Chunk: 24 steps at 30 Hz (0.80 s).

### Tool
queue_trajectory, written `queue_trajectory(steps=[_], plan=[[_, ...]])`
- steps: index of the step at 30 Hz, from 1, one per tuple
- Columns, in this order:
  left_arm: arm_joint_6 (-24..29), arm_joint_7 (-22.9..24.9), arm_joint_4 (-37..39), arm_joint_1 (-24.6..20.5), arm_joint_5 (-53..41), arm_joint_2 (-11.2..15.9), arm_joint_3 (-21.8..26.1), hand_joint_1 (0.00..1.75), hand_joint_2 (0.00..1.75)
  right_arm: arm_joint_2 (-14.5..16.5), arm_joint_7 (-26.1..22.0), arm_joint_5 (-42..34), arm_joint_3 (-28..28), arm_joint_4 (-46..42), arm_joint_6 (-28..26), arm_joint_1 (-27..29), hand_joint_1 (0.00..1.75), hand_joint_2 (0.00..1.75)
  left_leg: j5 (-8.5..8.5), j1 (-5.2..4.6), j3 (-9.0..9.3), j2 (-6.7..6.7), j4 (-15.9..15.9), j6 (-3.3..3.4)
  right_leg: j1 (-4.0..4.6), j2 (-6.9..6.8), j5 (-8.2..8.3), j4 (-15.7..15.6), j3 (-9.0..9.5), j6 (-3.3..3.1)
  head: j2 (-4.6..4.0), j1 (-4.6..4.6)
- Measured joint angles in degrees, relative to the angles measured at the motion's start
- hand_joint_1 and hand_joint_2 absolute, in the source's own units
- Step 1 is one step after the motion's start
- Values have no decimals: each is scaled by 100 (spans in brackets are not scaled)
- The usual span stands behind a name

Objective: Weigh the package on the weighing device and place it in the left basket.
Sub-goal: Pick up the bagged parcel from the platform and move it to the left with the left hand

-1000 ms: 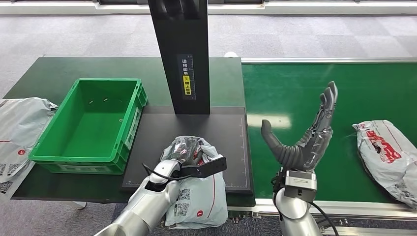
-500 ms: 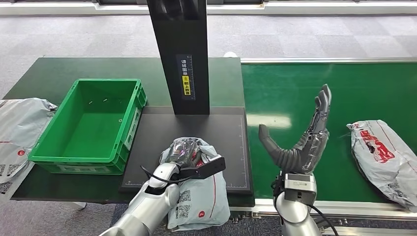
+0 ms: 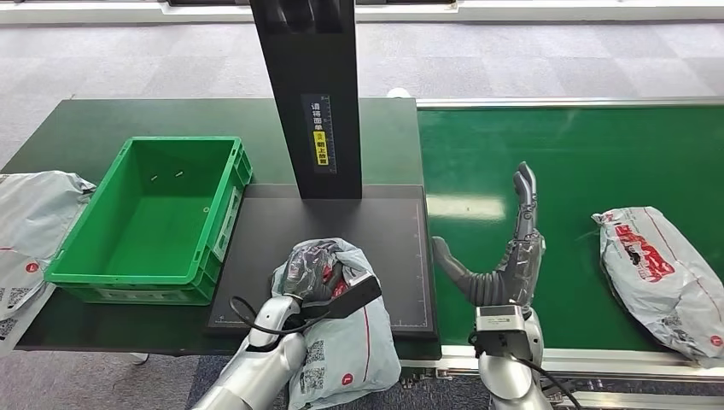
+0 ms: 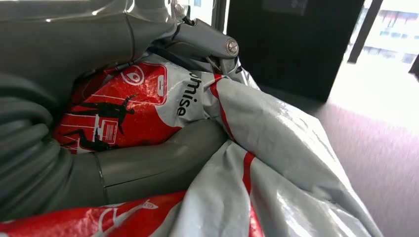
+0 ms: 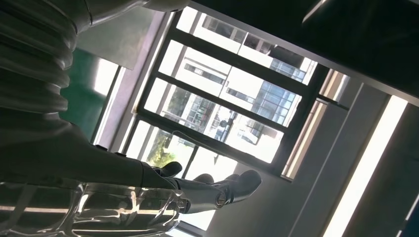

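Note:
A grey and red plastic package (image 3: 350, 342) lies over the front edge of the black weighing plate (image 3: 384, 231), part of it hanging off toward me. My left hand (image 3: 314, 273) grips its bunched top; in the left wrist view the thumb (image 4: 153, 165) presses into the red print of the package (image 4: 276, 148). The green basket (image 3: 77, 272) stands to the left of the plate and holds nothing. My right hand (image 3: 504, 260) stands upright over the green conveyor belt (image 3: 598, 145), fingers spread, holding nothing. In the right wrist view that hand (image 5: 74, 163) points at windows.
The scale's black post (image 3: 309, 94) rises at the back of the plate. A second grey and red package (image 3: 662, 273) lies on the belt at the right. Another grey bag (image 3: 26, 222) lies left of the basket on the dark green table (image 3: 102, 115).
My right hand has drifted left and lower, turning more edge-on. The package on the belt has shifted left. My left hand has kept its grip, moving slightly up.

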Motion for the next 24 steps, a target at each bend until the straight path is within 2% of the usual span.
queue_trajectory(steps=[3, 6, 12, 14, 17, 21, 24], plan=[[520, -551, -250, 235, 436, 13, 96, 175, 175, 0, 1, -40, -73, -1, 122, 80, 0, 175, 4, 0, -31, 13, 2, -1, 0, 10, 5, 3, -36, -3, 0, -1], [802, -939, -502, 444, 793, 26, 141, 175, 175, 0, 0, -46, -140, -1, 180, 126, 0, 175, 8, 0, -64, 17, 4, -3, 0, 12, 9, 6, -71, -2, 0, -1], [918, -1083, -788, 639, 964, 37, 159, 175, 175, 0, -3, -50, -184, -1, 201, 152, 0, 175, 8, 0, -95, 18, 5, -3, 0, 13, 10, 6, -103, -2, 0, 0], [1087, -1302, -893, 709, 1147, 46, 167, 175, 175, 0, -21, -83, -190, 1, 221, 162, 0, 175, 8, 0, -105, 20, 5, -3, 0, 16, 10, 6, -114, -2, 0, 0], [1352, -1968, -1210, 888, 1588, 59, 230, 175, 175, 0, -87, -178, -207, 4, 237, 211, 0, 175, 8, 0, -116, 23, 5, -3, 1, 19, 10, 6, -127, -2, 0, -1], [1408, -3023, -1819, 1128, 1968, 26, 517, 175, 175, 0, -180, -267, -257, 12, 217, 331, 0, 175, 8, 1, -124, 24, 5, -3, 1, 20, 10, 6, -136, -2, 0, -1], [1412, -3434, -2246, 1244, 2174, 15, 730, 175, 175, -1, -233, -334, -281, 13, 185, 429, 0, 175, 8, 2, -127, 26, 5, -3, 2, 21, 10, 7, -139, -2, 0, -1]])
